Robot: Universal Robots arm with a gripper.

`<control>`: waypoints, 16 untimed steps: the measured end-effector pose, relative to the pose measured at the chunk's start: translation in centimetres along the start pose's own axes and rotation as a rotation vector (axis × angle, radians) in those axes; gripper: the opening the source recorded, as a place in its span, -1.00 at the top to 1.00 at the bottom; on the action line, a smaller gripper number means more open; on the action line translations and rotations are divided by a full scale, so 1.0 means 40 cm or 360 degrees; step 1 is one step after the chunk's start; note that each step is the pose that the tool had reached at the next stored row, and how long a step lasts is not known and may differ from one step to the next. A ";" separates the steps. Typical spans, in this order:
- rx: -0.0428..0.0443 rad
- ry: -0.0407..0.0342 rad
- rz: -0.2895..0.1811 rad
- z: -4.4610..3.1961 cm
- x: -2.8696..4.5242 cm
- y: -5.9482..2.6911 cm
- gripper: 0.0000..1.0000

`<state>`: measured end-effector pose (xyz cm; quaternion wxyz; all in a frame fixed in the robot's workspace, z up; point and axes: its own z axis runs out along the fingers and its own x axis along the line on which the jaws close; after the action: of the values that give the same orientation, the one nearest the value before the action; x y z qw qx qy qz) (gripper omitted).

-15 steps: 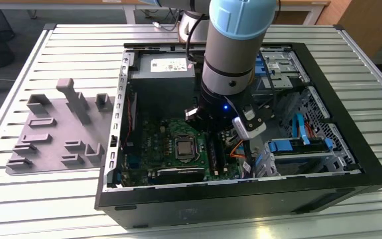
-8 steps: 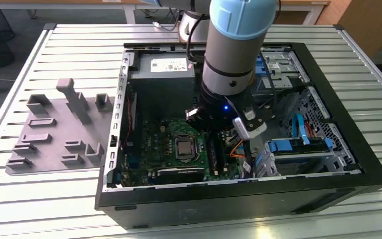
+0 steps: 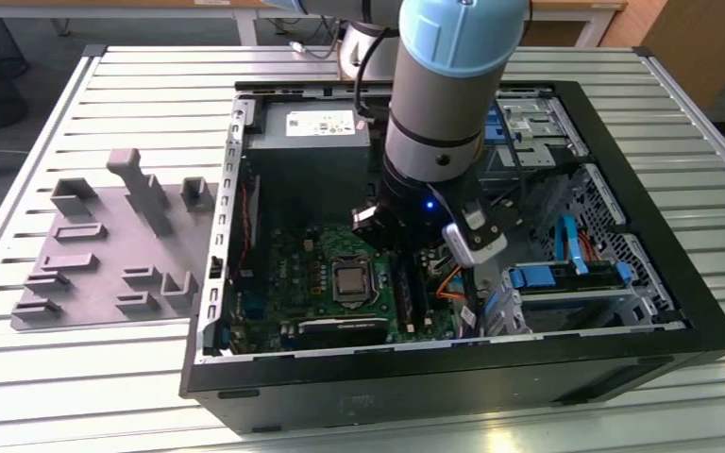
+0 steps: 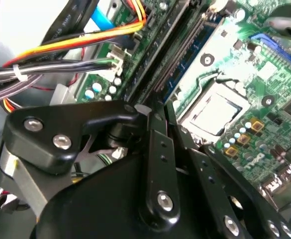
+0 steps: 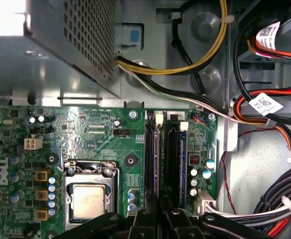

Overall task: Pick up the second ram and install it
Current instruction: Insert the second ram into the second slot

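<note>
My gripper (image 3: 396, 247) reaches down inside the open computer case (image 3: 665, 311), over the motherboard's long black memory slots (image 5: 151, 159). In the first wrist view its black fingers (image 5: 146, 218) stand close together, shut on the second ram (image 5: 160, 164). The ram shows edge-on as a thin strip running along the slots. A blue-green stick (image 5: 182, 159) stands in the neighbouring slot, also in the second wrist view (image 4: 187, 55). There the gripper (image 4: 157, 119) sits right at the end of the slots.
The processor socket (image 5: 88, 199) lies beside the slots. The grey power supply (image 3: 312, 132) fills the case's far left corner. Bundled cables (image 5: 264, 99) and blue drive brackets (image 3: 564, 274) crowd the exterior view's right. A grey fixture plate (image 3: 98, 255) lies on the slatted table.
</note>
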<state>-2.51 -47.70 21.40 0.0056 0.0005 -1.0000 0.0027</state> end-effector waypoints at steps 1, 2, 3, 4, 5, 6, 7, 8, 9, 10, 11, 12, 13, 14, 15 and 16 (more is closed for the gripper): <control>0.0000 0.0000 0.0000 0.000 0.000 0.000 0.73; -0.0001 0.0000 0.0000 0.000 0.000 0.000 0.73; -0.0001 0.0000 0.0000 0.000 0.000 0.000 0.73; -0.0001 0.0000 0.0000 0.000 0.000 0.000 0.73; -0.0001 0.0000 0.0000 0.000 0.000 0.000 0.73; -0.0001 0.0000 0.0000 0.000 0.000 0.000 0.73; -0.0001 0.0000 0.0000 0.000 0.000 0.000 0.73; -0.0001 0.0000 0.0000 0.000 0.000 0.000 0.73; -0.0001 0.0000 0.0000 0.000 0.000 0.000 0.73; -0.0001 0.0000 0.0000 0.000 0.000 0.000 0.73; -0.0001 0.0000 0.0000 0.000 0.000 0.000 0.73; -0.0001 0.0000 0.0000 0.000 0.000 0.000 0.73; -0.0001 0.0000 0.0000 0.000 0.000 0.000 0.73; -0.0001 0.0000 0.0000 0.000 0.000 0.000 0.73; -0.0001 0.0000 0.0000 -0.001 0.000 0.000 0.73; -0.0001 0.0000 0.0000 -0.001 0.000 0.000 0.73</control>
<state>-2.51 -47.70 21.43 0.0056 0.0004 -1.0000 0.0024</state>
